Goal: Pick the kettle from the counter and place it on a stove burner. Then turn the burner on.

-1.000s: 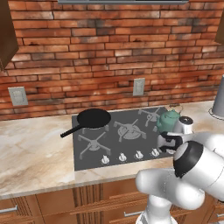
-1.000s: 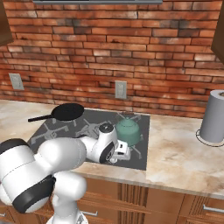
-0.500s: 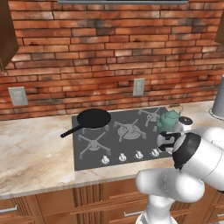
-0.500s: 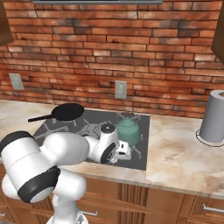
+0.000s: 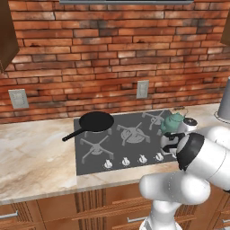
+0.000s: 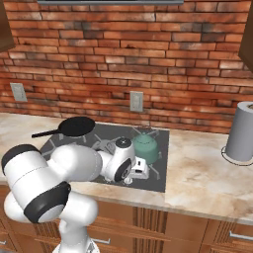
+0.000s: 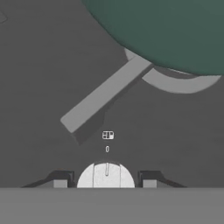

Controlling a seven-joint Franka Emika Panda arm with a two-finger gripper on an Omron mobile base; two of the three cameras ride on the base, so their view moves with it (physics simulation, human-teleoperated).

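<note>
The kettle sits on the stove burner at the right side of the dark cooktop, its teal belly resting on the grate's round centre. The gripper hangs low over the front row, a finger on either side of a white knob (touching it or not, I cannot tell). A black frying pan lies at the cooktop's far left corner, handle over the counter.

Smooth teal kettle on matt grey metal burner grate
</note>
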